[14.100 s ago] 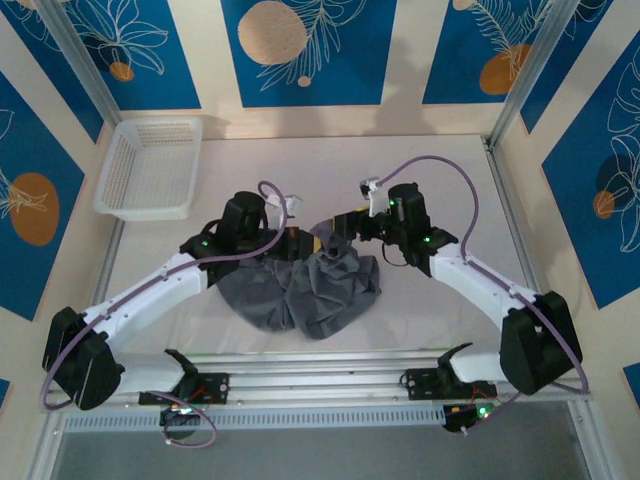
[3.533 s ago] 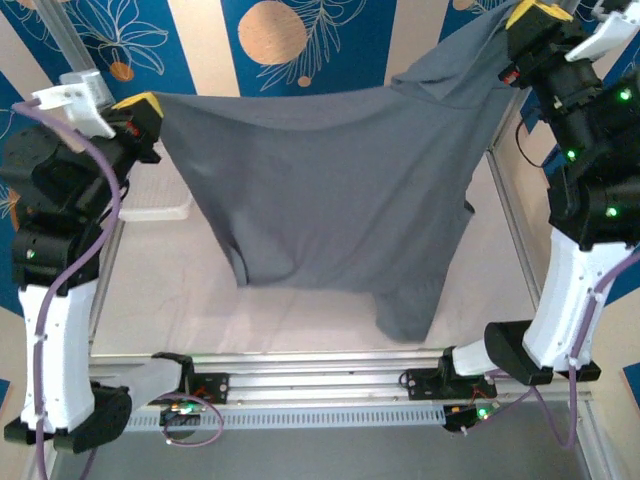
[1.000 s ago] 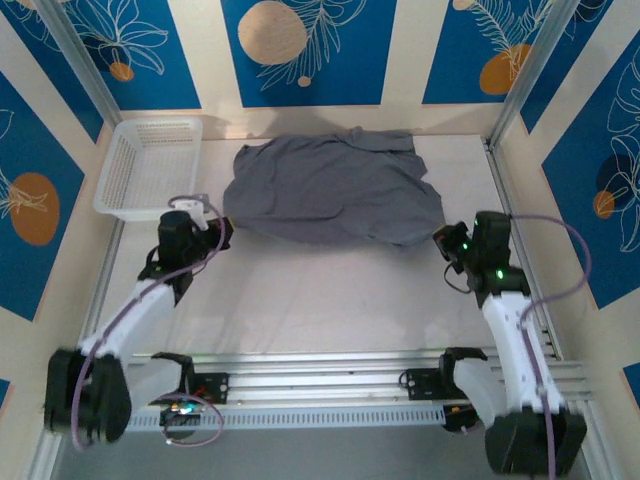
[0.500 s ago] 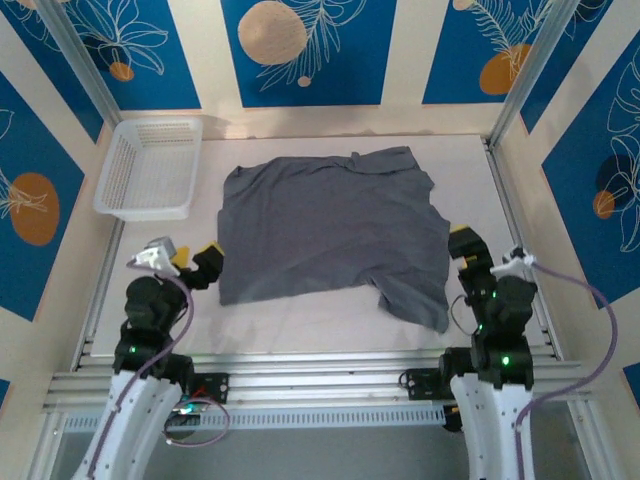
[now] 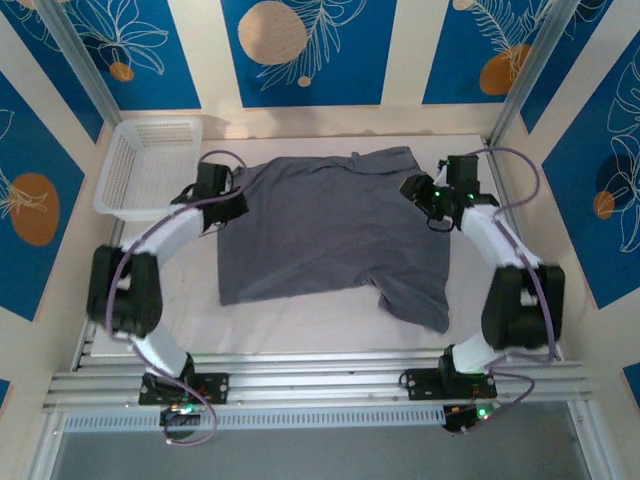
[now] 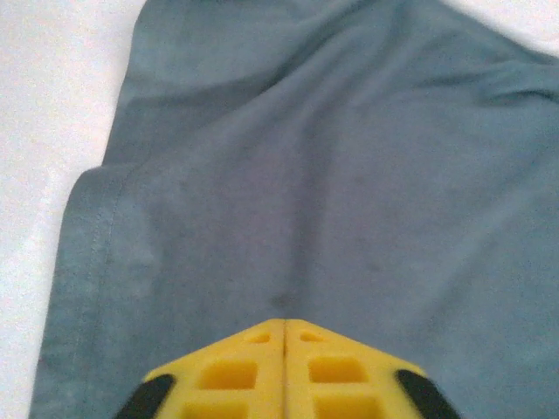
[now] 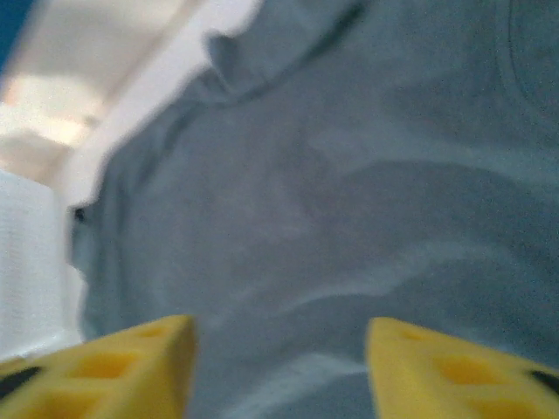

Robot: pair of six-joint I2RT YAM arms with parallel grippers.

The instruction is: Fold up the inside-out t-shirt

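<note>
The inside-out t-shirt (image 5: 330, 235) lies spread flat, slate-grey, across the middle of the white table (image 5: 300, 320), with one part (image 5: 415, 295) trailing toward the near right. My left gripper (image 5: 237, 203) hovers at the shirt's far left edge. In the left wrist view its yellow fingers (image 6: 253, 371) are pressed together, left gripper (image 6: 286, 325) shut, tips well above the flat cloth (image 6: 349, 175) beside a stitched hem (image 6: 87, 236); no fold shows between them. My right gripper (image 5: 414, 190) is at the far right edge, right gripper (image 7: 279, 349) open above the rippled cloth (image 7: 349, 175).
A white mesh basket (image 5: 150, 165) stands at the far left corner, close to my left arm. Metal frame posts (image 5: 520, 80) and patterned walls bound the table. An aluminium rail (image 5: 320, 385) runs along the near edge. Bare white table lies in front of the shirt.
Both arms have swung from the near edge out to the shirt's far corners. The left gripper has shut and the right has narrowed while staying open. The shirt lies as before.
</note>
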